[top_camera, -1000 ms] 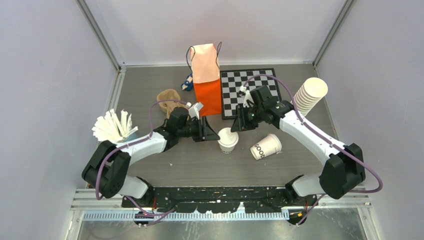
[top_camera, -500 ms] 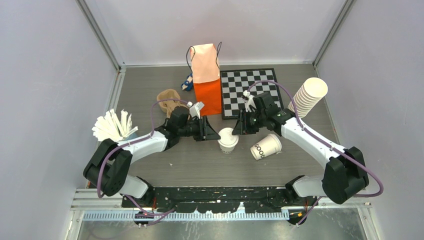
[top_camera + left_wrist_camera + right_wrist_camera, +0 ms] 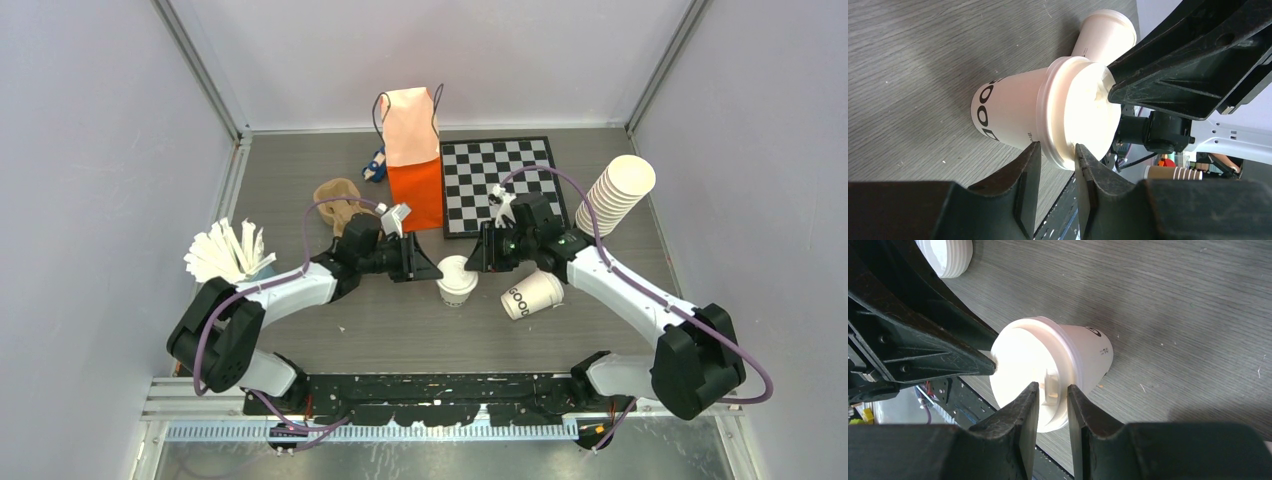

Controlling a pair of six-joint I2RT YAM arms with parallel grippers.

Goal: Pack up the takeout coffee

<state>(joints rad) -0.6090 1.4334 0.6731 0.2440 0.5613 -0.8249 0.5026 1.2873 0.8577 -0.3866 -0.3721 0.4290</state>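
The takeout coffee (image 3: 457,281), a small white paper cup with a white sip lid, stands upright mid-table in front of the tall orange paper bag (image 3: 412,160). My left gripper (image 3: 428,270) reaches it from the left. In the left wrist view, my left gripper (image 3: 1055,152) pinches the lid's rim, with the printed cup wall (image 3: 1013,112) beyond. From the right comes my right gripper (image 3: 480,258). In the right wrist view, the right gripper (image 3: 1051,390) has narrowed over the lid's edge at the sip spout, above the cup (image 3: 1083,347).
A second white cup (image 3: 531,293) lies on its side just right of the coffee. A tall stack of lidless cups (image 3: 618,190) leans at the right, beside a checkerboard (image 3: 497,185). White lids (image 3: 225,252) and a brown holder (image 3: 337,197) sit to the left.
My right gripper has moved nearer and lower, onto the lid. Both pairs of jaws have narrowed a little. The lid, which looked askew, now sits flatter on the cup.
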